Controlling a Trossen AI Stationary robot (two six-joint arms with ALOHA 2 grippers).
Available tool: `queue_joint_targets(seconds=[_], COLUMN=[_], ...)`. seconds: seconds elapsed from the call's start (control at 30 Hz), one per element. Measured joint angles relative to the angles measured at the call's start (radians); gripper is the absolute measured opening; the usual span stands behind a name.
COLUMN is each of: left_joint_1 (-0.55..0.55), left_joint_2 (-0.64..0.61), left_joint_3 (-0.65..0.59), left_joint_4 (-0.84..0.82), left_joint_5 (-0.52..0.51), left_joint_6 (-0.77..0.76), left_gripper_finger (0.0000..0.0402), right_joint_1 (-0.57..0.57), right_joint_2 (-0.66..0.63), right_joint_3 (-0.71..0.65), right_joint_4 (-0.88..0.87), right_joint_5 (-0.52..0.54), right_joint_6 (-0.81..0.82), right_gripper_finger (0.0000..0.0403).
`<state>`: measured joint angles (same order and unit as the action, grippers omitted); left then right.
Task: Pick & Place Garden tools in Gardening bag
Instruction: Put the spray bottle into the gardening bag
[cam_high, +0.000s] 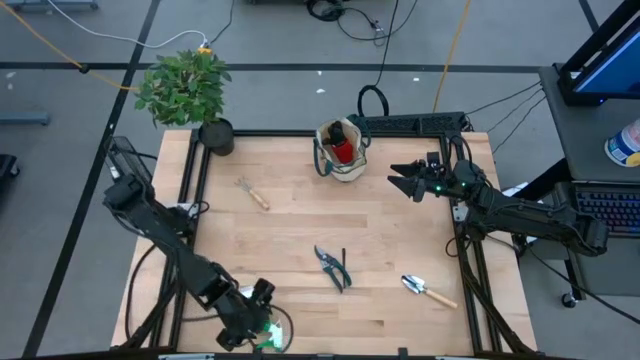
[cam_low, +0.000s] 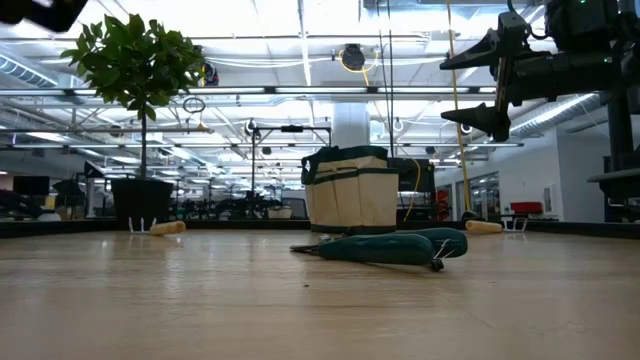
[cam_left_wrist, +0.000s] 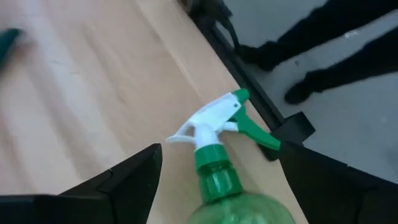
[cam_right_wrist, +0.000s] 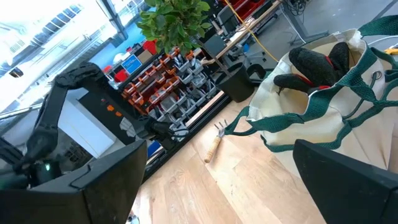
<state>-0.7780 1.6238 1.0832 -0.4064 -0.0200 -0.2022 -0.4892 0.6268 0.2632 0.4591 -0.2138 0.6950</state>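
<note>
Two dark arms work over a pale wooden surface (cam_high: 300, 250). In the high view the left pincer (cam_high: 262, 335) sits at the lower left of the frame, by the surface's near edge, with the green spray bottle (cam_left_wrist: 217, 168) lying on its side there. The left wrist view shows the bottle's neck and green trigger between the two dark fingers (cam_left_wrist: 134, 177), which stand spread on either side of it with a gap showing, so nothing is pinched. The right pincer (cam_high: 405, 182) hangs in the air at the upper right of the high view, just beside the gardening bag (cam_high: 342, 150), its fingers spread wide and empty.

That beige bag with dark green trim stands upright at the upper centre of the frame, and the right wrist view shows red-black gloves (cam_right_wrist: 314, 65) inside its mouth. A small wooden-handled fork (cam_high: 252, 192) lies left of centre. Dark pruning shears (cam_high: 332, 266) lie just below the centre, and a wooden-handled trowel (cam_high: 428, 291) lies at the lower right. A leafy plant (cam_high: 185, 88) in a black pot stands at the surface's upper left corner.
</note>
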Motion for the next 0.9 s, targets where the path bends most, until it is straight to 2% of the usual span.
queue_joint_targets(seconds=[0.2, 0.57, 0.9], left_joint_1=[0.018, 0.061, 0.09], left_joint_2=[0.054, 0.094, 0.149], left_joint_3=[-0.001, 0.0, 0.0], left_joint_4=[0.017, 0.008, -0.017], left_joint_5=[0.076, 0.15, 0.151], left_joint_6=[0.004, 0.015, -0.019], left_gripper_finger=[0.0318, 0.0323, 0.0324], right_joint_1=[0.0, 0.0, 0.0], right_joint_2=[0.0, 0.0, 0.0], right_joint_3=[0.0, 0.0, 0.0], right_joint_4=[0.0, 0.0, 0.0], right_joint_5=[0.001, 0.002, 0.002], right_joint_6=[0.0, 0.0, 0.0], right_gripper_finger=[0.0394, 0.0394, 0.0394])
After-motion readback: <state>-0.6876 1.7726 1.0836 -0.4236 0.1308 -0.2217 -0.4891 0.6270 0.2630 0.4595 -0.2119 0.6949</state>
